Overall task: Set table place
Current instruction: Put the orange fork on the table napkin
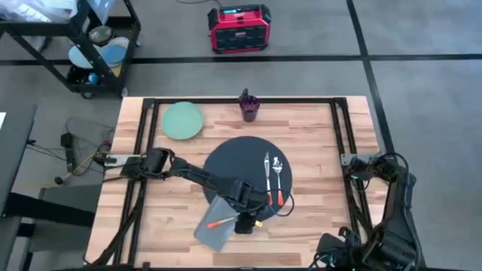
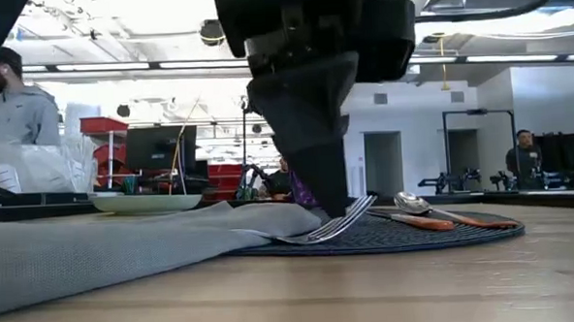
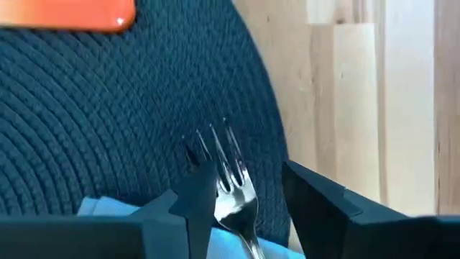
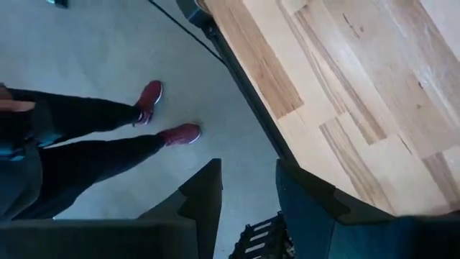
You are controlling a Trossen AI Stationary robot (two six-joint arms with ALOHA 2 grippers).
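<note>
The place, a round dark mat [image 1: 237, 162], lies mid-table with a knife [image 1: 266, 175] and a spoon [image 1: 277, 175] on its right part. A fork [image 3: 228, 188] with an orange handle [image 1: 220, 222] lies across a grey napkin [image 1: 213, 229], its tines [image 2: 346, 220] resting on the mat's near edge. My left gripper [image 3: 248, 208] stands open over the fork's head, pointing down, one finger on each side. My right gripper [image 4: 248, 205] is open, parked beyond the table's right near corner. My left gripper comes at the fork from above, fingers pointing down on either side of the fork's neck [image 3: 233, 208]. One finger [image 3: 194, 198] lies close against the fork's head. I cannot tell whether it touches. The fork lies flat on the napkin and mat.
A pale green plate [image 1: 183, 120] sits at the table's far left and a purple cup [image 1: 249, 107] at the far middle. Black rails [image 1: 343, 132] frame the table. A person's legs [image 4: 108, 140] stand on the floor beside the right arm.
</note>
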